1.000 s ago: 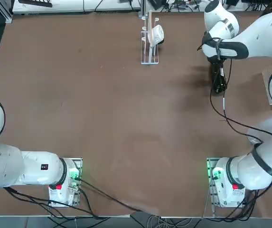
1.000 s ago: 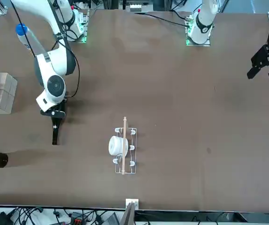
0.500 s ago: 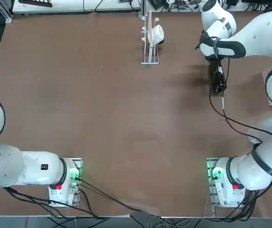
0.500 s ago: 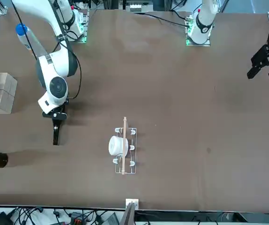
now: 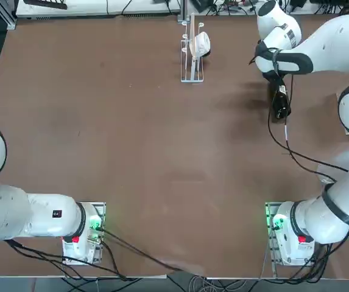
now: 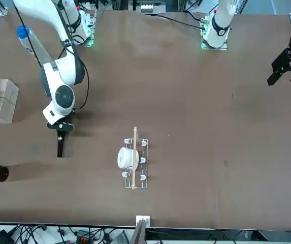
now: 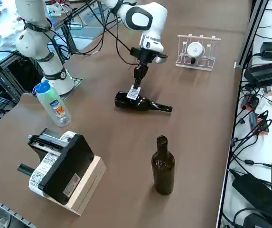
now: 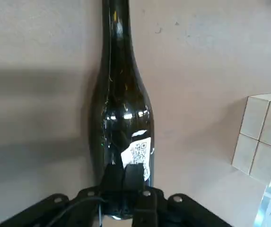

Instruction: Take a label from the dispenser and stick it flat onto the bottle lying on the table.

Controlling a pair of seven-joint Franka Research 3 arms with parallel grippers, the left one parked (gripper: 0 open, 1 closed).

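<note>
Shut right hand (image 8: 124, 176) over bottle (image 8: 121, 113)

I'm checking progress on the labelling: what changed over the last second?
The right gripper, jaws shut on the label, crept slightly along the bottle, away from the robot's base. The bottle and dispenser stayed put.

The right arm (image 5: 338, 42) is glossy white with rounded joint housings and black bands. A black cable (image 5: 296, 155) runs along it. Its fingers (image 8: 124, 176) are black. Its base (image 5: 281, 225) glows green, with red parts.
</note>
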